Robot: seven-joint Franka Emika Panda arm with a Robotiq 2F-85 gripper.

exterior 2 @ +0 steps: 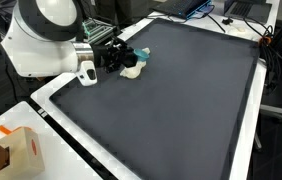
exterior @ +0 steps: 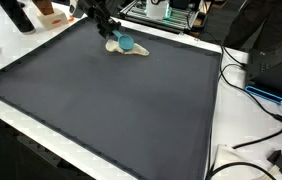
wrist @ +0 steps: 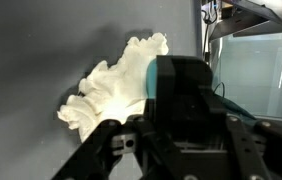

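A crumpled cream cloth [exterior: 134, 49] lies at a far corner of the dark grey mat [exterior: 111, 110]. It also shows in the other exterior view [exterior 2: 131, 71] and in the wrist view [wrist: 111, 85]. A small teal object [exterior: 124, 43] is held over the cloth. It shows in both exterior views [exterior 2: 142, 55] and in the wrist view [wrist: 164, 75]. My black gripper [wrist: 181, 100] reaches down to it, and its fingers appear closed around the teal object. The object's held part is hidden by the fingers. The gripper shows in both exterior views [exterior: 113, 32] [exterior 2: 129, 56].
The mat [exterior 2: 181, 110] is framed by a white table rim [exterior 2: 56, 110]. A cardboard box [exterior 2: 6, 150] stands off the mat. Cables [exterior: 256, 120] and a black plug [exterior: 279, 158] lie beside the mat. Equipment [exterior: 161, 12] stands behind the cloth.
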